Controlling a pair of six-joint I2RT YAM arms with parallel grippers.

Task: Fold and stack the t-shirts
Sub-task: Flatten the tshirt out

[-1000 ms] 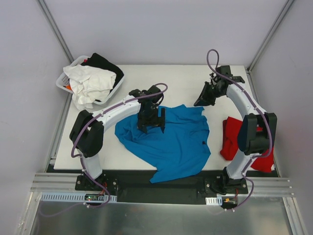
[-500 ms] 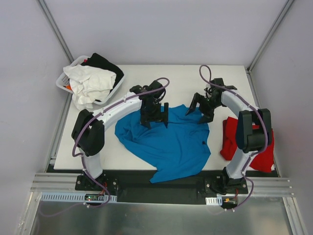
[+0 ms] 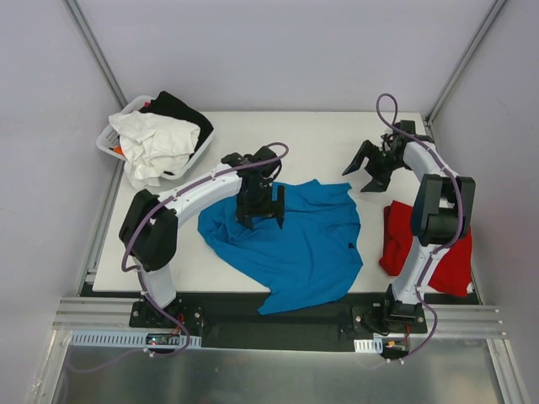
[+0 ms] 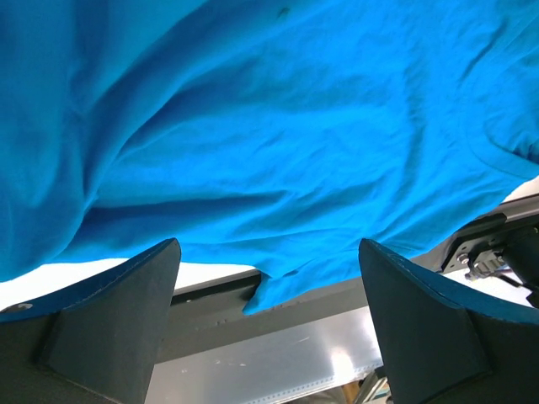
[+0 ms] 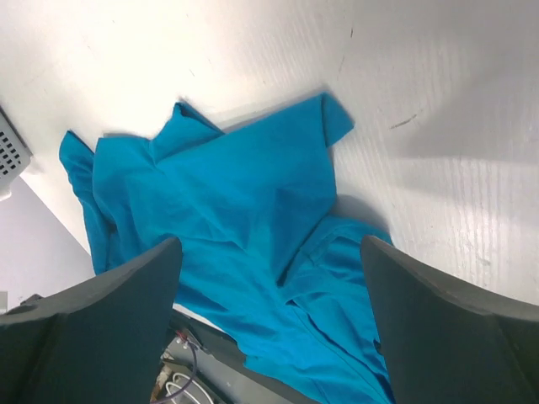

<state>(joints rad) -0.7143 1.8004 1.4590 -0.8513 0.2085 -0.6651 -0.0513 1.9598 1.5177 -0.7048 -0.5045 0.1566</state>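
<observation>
Distance from gripper to cloth is what I watch first. The blue shirt (image 3: 295, 244) lies crumpled in the middle of the table (image 3: 312, 139). The left gripper (image 3: 259, 209) hangs directly over its far left part, with the jaws apart and nothing between them; in the left wrist view I see blue cloth and also the table's near edge under the two fingers. The right gripper (image 3: 369, 171) is also open and empty. It stands over bare table, just beyond the far right corner of the shirt, so the cloth lies toward the near left from it.

I judge that the left arm is the nearer one for a first grasp. The right arm needs only a short reach back to that far right corner, which sticks out like a sleeve.

The long axis of the shirt runs, as I see it, from the far side toward me, a little slanted, and its near end hangs over the near edge of the table. I would pull that part back onto the table before any fold. I cannot tell for sure where the collar is.

The red shirt (image 3: 397, 240) lies bunched at the right edge, partly hidden behind the right arm and apart from the blue one by a thin strip of table.

For spreading, there is bare room on the far side, between the basket (image 3: 114, 143) with white and black cloth and the right gripper, and also at the near left corner.
</observation>
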